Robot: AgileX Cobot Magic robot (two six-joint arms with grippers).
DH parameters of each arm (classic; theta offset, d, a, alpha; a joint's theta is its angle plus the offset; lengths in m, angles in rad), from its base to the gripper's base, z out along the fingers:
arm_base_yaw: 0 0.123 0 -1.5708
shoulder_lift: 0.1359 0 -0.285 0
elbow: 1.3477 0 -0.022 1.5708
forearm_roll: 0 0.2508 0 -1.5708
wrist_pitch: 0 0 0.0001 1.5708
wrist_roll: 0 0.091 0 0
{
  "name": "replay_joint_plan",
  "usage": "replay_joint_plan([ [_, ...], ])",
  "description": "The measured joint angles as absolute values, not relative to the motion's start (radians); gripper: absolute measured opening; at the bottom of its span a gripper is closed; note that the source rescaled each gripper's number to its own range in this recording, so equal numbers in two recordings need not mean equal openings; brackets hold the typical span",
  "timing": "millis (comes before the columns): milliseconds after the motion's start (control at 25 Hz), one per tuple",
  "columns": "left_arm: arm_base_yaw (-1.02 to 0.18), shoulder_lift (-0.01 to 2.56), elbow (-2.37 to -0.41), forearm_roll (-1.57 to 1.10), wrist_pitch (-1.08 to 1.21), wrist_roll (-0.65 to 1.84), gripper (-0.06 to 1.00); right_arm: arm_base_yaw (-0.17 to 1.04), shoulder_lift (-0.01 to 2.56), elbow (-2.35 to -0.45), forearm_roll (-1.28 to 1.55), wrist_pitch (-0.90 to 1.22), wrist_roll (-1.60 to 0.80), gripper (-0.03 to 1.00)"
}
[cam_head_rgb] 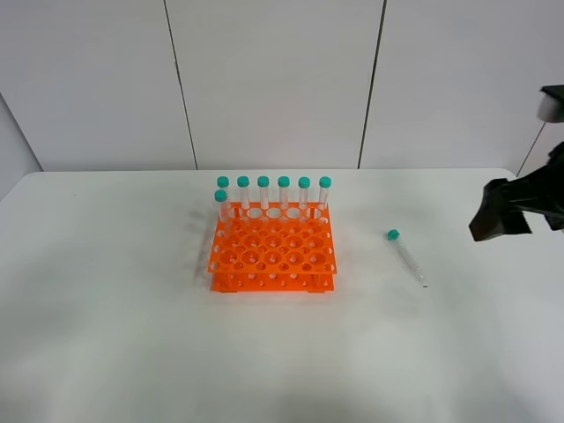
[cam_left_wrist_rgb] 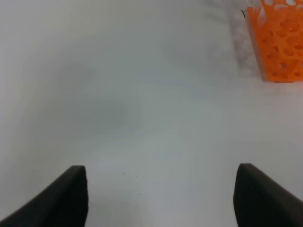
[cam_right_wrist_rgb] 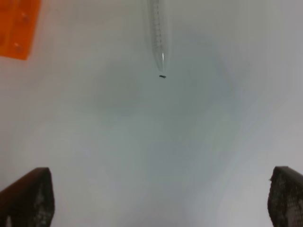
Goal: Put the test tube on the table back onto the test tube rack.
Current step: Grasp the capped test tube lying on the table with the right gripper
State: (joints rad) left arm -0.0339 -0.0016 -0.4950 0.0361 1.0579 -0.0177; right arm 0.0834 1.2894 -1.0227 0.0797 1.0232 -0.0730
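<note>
A clear test tube (cam_head_rgb: 406, 256) with a teal-green cap lies flat on the white table (cam_head_rgb: 106, 308), to the right of the orange test tube rack (cam_head_rgb: 273, 251). Its pointed tip shows in the right wrist view (cam_right_wrist_rgb: 158, 38), ahead of the fingers. The rack holds several identical capped tubes (cam_head_rgb: 273, 196) upright along its back row. My right gripper (cam_head_rgb: 500, 211) hovers above the table right of the lying tube; its fingers (cam_right_wrist_rgb: 33, 196) stand wide apart and empty. My left gripper (cam_left_wrist_rgb: 161, 194) is open and empty over bare table, with a rack corner (cam_left_wrist_rgb: 279, 40) ahead; it is outside the exterior high view.
A small dark speck (cam_right_wrist_rgb: 162, 76) lies on the table just beyond the tube's tip. White wall panels (cam_head_rgb: 273, 79) stand behind the table's far edge.
</note>
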Motion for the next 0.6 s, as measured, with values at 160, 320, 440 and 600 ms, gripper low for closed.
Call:
replay_joint_plan([
  [160, -0.034, -0.002, -0.495, 0.036, 1.058, -0.018, 1.00, 0.083, 1.542, -1.156, 0.076, 1.043, -0.098, 1.00],
  [320, -0.034, -0.002, -0.495, 0.036, 1.058, -0.018, 1.00, 0.086, 1.738, -1.274, 0.075, 1.027, -0.116, 1.00],
  [440, -0.034, -0.002, -0.495, 0.036, 1.058, -0.018, 1.00, 0.097, 1.843, -1.325, 0.075, 0.977, -0.124, 1.00],
  [600, -0.034, -0.002, -0.495, 0.036, 1.058, -0.018, 1.00, 0.098, 1.922, -1.346, 0.075, 0.898, -0.124, 1.00],
])
